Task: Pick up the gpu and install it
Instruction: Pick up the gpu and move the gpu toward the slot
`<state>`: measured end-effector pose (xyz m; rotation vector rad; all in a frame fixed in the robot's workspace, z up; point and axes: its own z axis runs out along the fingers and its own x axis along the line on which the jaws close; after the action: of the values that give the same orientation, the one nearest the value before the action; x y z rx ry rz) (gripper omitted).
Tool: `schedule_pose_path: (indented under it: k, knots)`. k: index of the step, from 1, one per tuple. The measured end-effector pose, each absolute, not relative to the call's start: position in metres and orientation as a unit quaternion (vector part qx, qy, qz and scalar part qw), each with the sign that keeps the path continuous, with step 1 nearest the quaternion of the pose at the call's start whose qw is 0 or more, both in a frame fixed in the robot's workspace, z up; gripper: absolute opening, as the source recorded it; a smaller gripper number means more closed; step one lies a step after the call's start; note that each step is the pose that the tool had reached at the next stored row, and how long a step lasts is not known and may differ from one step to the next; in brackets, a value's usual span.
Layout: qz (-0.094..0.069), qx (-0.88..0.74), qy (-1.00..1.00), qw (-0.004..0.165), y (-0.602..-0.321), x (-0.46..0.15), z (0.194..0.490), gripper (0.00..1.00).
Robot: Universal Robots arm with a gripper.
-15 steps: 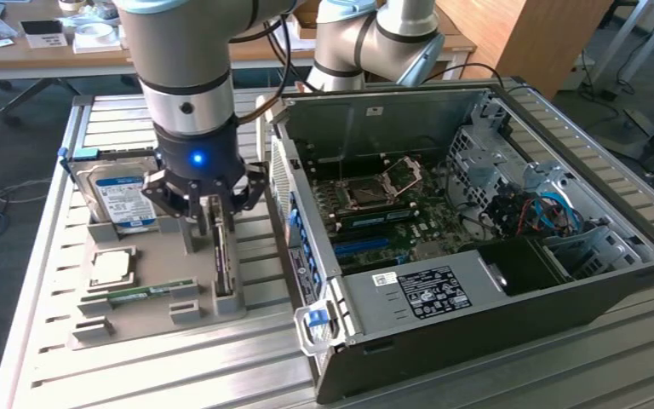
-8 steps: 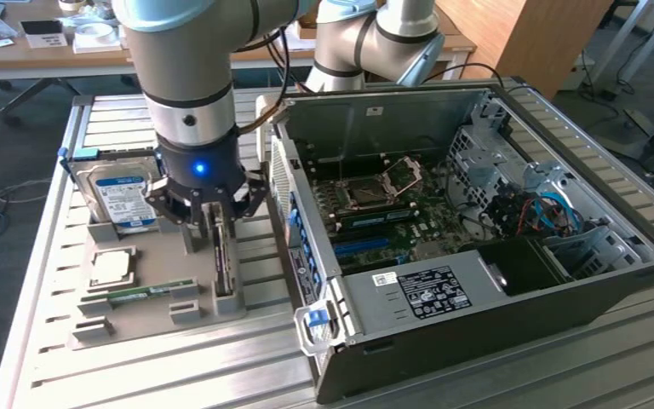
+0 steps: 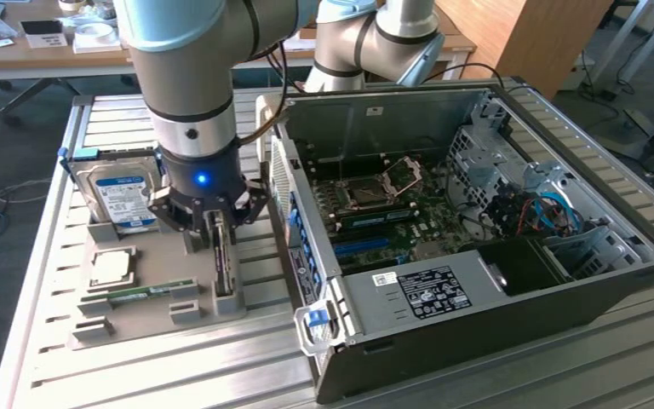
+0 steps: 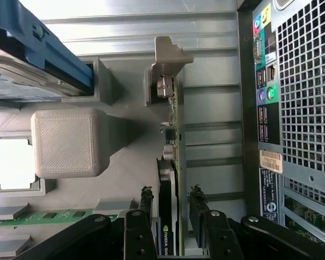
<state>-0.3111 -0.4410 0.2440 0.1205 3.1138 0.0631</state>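
The gpu [image 3: 224,271] stands on edge in a slot of the grey holder tray [image 3: 134,331] at the exterior view's left, beside the open computer case [image 3: 475,256]. My gripper [image 3: 218,243] hangs straight down over the card's top edge. In the wrist view the gpu [image 4: 167,184] runs edge-on, slim, black on one face, with its metal bracket end farthest from the camera. My gripper [image 4: 170,190] is open. One finger stands on each side of the card, and a narrow gap shows on both sides. The card sits in its slot.
A hard drive [image 3: 123,198] with a blue-white label, a square processor [image 3: 111,267] and a green memory stick [image 3: 134,294] share the tray. The case wall [image 4: 298,108] rises close beside the card. The motherboard [image 3: 384,213] lies exposed inside the case. A second arm [image 3: 361,43] stands behind it.
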Motion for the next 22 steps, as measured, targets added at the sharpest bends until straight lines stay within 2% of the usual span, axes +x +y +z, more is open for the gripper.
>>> schedule_pose_path:
  k: [22]
  knots:
    - [0.020,0.039,0.999,0.012,-0.441,-0.312,0.231,0.42]
